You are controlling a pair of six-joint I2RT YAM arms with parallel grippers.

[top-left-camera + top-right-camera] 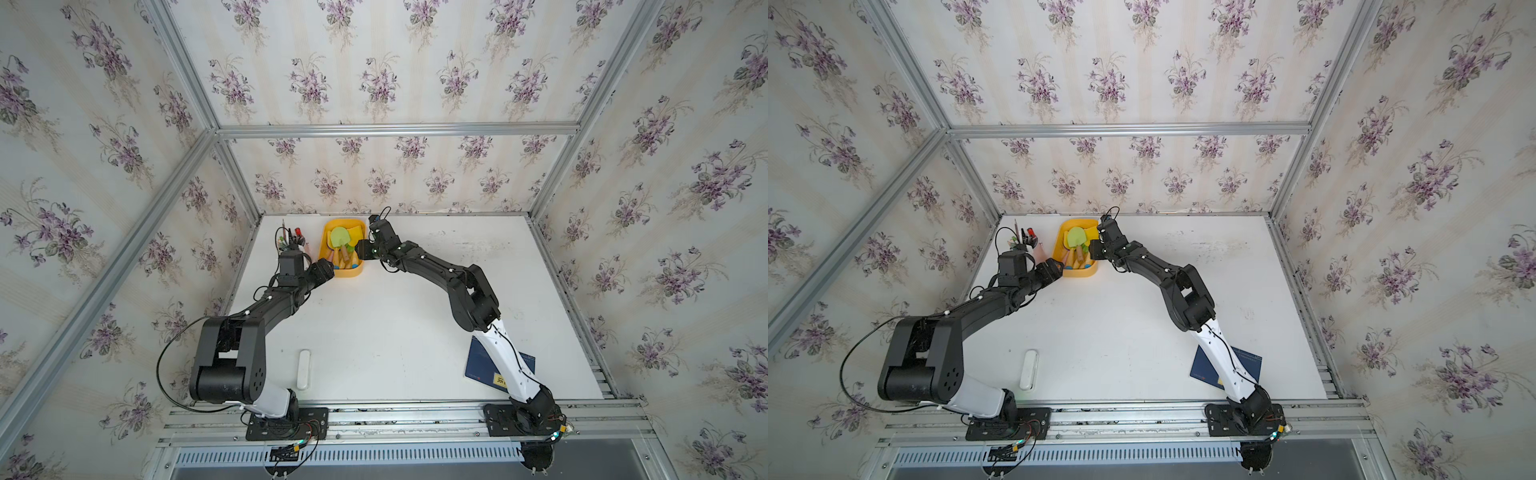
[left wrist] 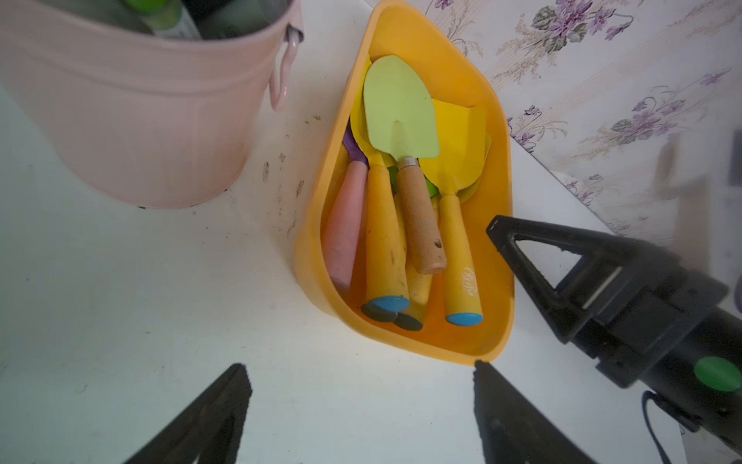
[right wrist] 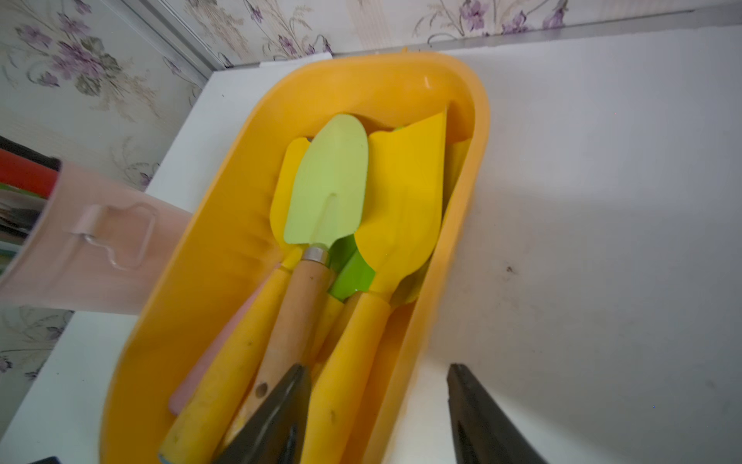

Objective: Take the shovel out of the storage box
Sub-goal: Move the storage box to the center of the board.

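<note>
The yellow-orange storage box [image 1: 347,273] [image 1: 1077,273] [image 2: 309,249] [image 3: 361,80] stands at the back of the table with several toy shovels in it. On top lies a green-bladed shovel [image 2: 397,116] [image 3: 329,189] [image 1: 337,236] with a wooden handle. Beside it is a yellow shovel [image 2: 457,257] [image 3: 401,201] with a yellow handle. My right gripper [image 3: 376,367] [image 1: 360,249] is open astride the box's right wall. One finger sits inside between the wooden and yellow handles, the other outside over the table. My left gripper [image 2: 360,365] [image 1: 330,268] is open at the box's near corner, with one fingertip touching that corner.
A pink pen cup [image 2: 140,120] [image 3: 92,249] [image 1: 307,249] full of pens stands close to the box's left side. The back wall is right behind the box. A white bar [image 1: 304,369] and a dark blue book [image 1: 482,361] lie near the table's front.
</note>
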